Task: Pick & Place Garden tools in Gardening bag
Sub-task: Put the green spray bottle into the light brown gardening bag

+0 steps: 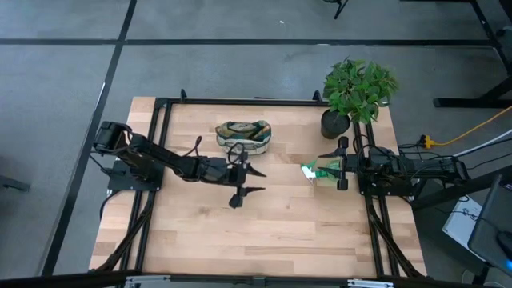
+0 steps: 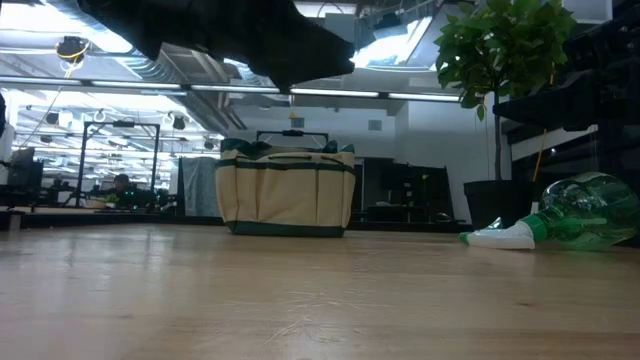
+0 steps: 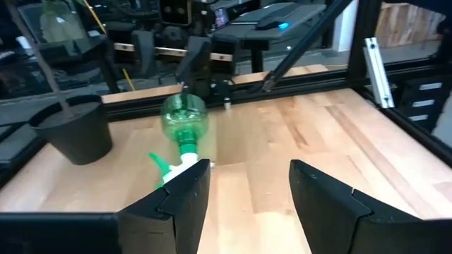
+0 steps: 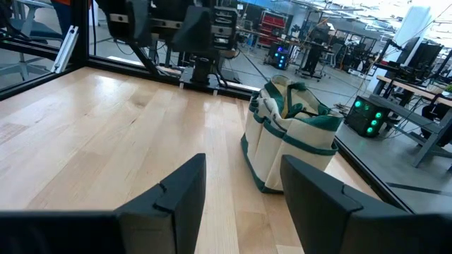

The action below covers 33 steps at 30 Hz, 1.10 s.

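Observation:
The gardening bag (image 1: 244, 134) stands upright on its base at the table's far middle, cream with green trim (image 2: 287, 190) (image 4: 289, 134); dark things show in its open top. A green-and-white bottle-shaped item (image 1: 318, 170) lies on its side on the table at the right (image 2: 570, 212) (image 3: 185, 125), white end toward the table's middle. My left gripper (image 1: 258, 181) (image 3: 247, 176) hovers open over the middle of the table, pointing at that item from a distance. My right gripper (image 1: 340, 164) (image 4: 240, 169) waits open at the right edge, above the item. Other garden tools do not show.
A potted green plant (image 1: 358, 84) in a black pot (image 3: 74, 130) stands at the far right corner (image 2: 505, 60). A black frame rail (image 1: 240, 101) runs round the table's edges. Bare wood lies between the left gripper and the green item and across the near half.

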Each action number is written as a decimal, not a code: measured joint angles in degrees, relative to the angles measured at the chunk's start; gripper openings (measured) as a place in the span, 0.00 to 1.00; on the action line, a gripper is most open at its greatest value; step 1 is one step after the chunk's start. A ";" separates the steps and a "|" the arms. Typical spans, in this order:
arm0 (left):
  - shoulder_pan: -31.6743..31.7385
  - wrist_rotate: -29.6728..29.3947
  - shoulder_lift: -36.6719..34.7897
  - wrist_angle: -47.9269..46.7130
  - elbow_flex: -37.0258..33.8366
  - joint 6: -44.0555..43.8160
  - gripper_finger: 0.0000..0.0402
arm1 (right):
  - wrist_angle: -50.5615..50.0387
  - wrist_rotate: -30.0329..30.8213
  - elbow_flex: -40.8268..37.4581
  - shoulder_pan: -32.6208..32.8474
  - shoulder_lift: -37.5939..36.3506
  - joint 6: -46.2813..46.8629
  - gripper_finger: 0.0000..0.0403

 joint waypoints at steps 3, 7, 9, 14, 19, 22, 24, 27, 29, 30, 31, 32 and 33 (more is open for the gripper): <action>-0.86 -0.02 0.00 -0.07 0.00 -1.82 0.48 | 0.00 0.02 0.00 -0.01 0.02 0.00 0.46; -1.48 -0.59 -0.02 -2.62 0.00 -4.35 0.47 | 0.43 0.00 0.00 0.00 0.00 0.32 0.46; -1.69 -2.45 -0.02 -4.53 0.00 -6.01 0.47 | 0.59 0.00 0.00 0.00 0.00 1.27 0.46; -1.99 -7.92 -0.02 -9.60 0.00 -10.29 0.47 | 1.63 -0.07 0.00 0.00 0.00 1.77 0.46; -1.99 -8.90 -0.02 -10.71 0.00 -11.56 0.47 | 2.95 1.42 0.00 0.02 0.20 3.31 0.46; -1.96 -8.90 -0.02 -10.69 0.00 -11.53 0.46 | 1.43 7.07 0.07 0.00 1.80 7.04 0.46; -1.86 -8.91 -0.02 -10.69 0.00 -10.63 0.46 | -2.93 8.76 1.80 0.02 3.61 8.02 0.46; -1.84 -9.41 -0.02 -10.48 0.00 -9.07 0.46 | -10.09 9.40 6.22 0.09 7.22 10.50 0.46; -1.84 -10.26 -0.02 -10.30 0.00 -8.27 0.46 | -14.61 9.41 9.00 0.09 10.36 12.49 0.46; -1.84 -10.64 -0.02 -10.32 0.00 -8.05 0.46 | -16.44 9.42 10.30 0.11 12.15 13.37 0.46; -1.84 -11.03 -0.02 -10.32 0.00 -7.78 0.46 | -17.87 9.38 11.39 0.11 13.86 13.83 0.46; -1.84 -11.46 -0.02 -10.32 0.00 -7.43 0.46 | -18.92 9.19 12.33 0.11 15.72 14.36 0.46; -1.84 -11.77 -0.02 -10.32 0.00 -7.07 0.46 | -19.66 8.82 13.22 0.15 17.77 14.87 0.46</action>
